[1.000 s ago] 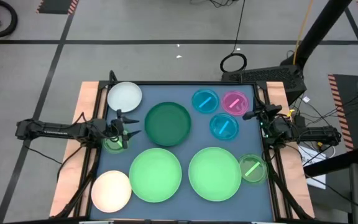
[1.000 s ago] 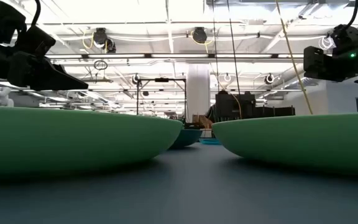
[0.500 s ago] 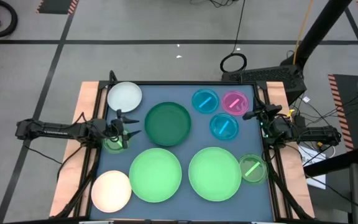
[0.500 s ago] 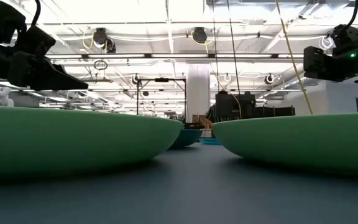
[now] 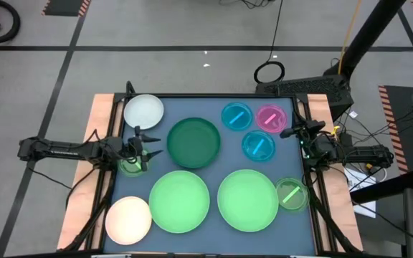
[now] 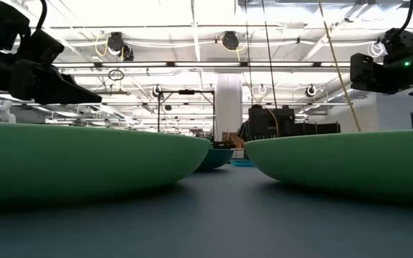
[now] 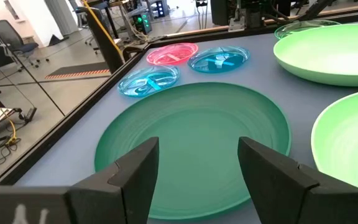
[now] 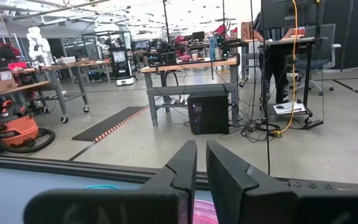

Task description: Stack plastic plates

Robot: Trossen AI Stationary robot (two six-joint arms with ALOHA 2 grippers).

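Plates lie flat on the dark table. In the high view I see a dark green plate [image 5: 193,142], two light green plates [image 5: 180,201] [image 5: 247,200], a white plate [image 5: 143,111], a cream plate [image 5: 128,219], two blue plates [image 5: 236,116] [image 5: 258,145], a pink plate [image 5: 270,117] and a striped green plate [image 5: 290,194]. My left gripper [image 5: 148,143] [image 7: 197,146] hovers open at the table's left edge, facing the dark green plate [image 7: 194,140]. A small green plate [image 5: 130,167] lies partly under it. My right gripper [image 5: 287,133] [image 8: 201,146] is shut and held above the right edge, near the pink plate.
Wooden rails [image 5: 100,122] border the table's left and right sides. The two big light green plates [image 6: 84,161] [image 6: 350,161] fill the near half of the table. Cables and a black stand [image 5: 303,86] sit beyond the far right corner.
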